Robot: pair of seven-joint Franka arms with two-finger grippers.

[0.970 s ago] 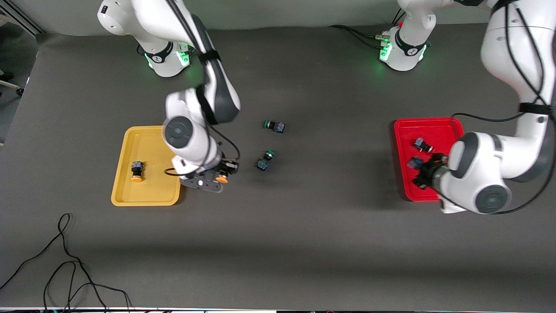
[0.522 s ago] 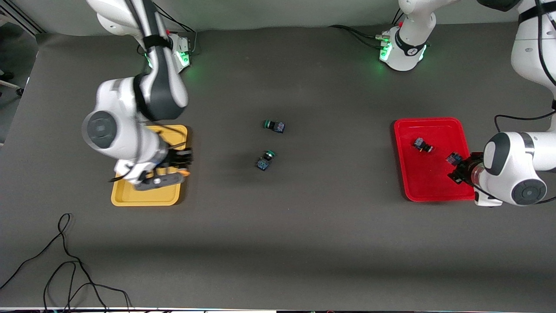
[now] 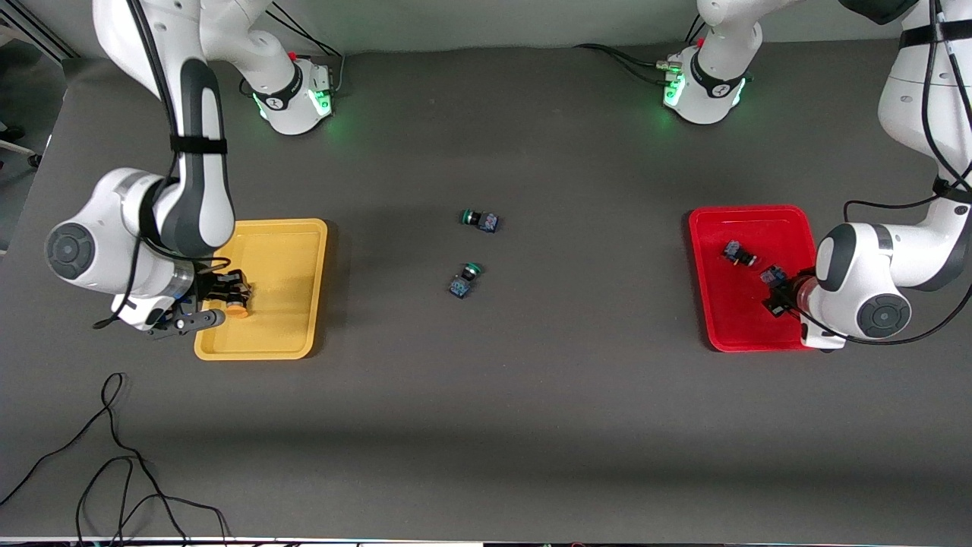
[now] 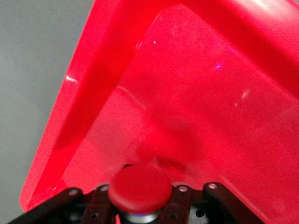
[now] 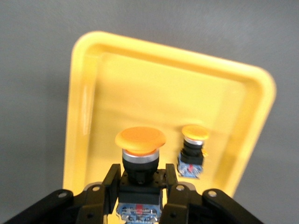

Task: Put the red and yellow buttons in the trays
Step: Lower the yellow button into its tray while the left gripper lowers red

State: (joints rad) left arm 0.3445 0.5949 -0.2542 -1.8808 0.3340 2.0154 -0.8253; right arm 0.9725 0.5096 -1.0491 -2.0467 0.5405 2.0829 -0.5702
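The right gripper (image 3: 225,295) has swung from the bare counter (image 3: 486,425) to hang over the yellow tray (image 3: 292,251), at the rim toward the right arm's end. Its jaws are clenched on a yellow button (image 5: 140,154) by its dark blocky body. A second yellow button (image 5: 192,150) already lies in that tray just beside it, so we judge only the drop remains here.

The left gripper (image 3: 779,293) has shifted a little over the red tray (image 3: 729,323). A red button (image 4: 140,188) sits between its jaws, but we cannot tell whether they grip it or have let go. Another red button (image 3: 738,253) lies in the tray nearby.

Both trays are shallow, glossy plastic with rounded corners and raised rims. The button caps are smooth domes on metal collars. Two green buttons (image 3: 480,220) lie mid-counter on the matte dark surface, well apart from both trays.
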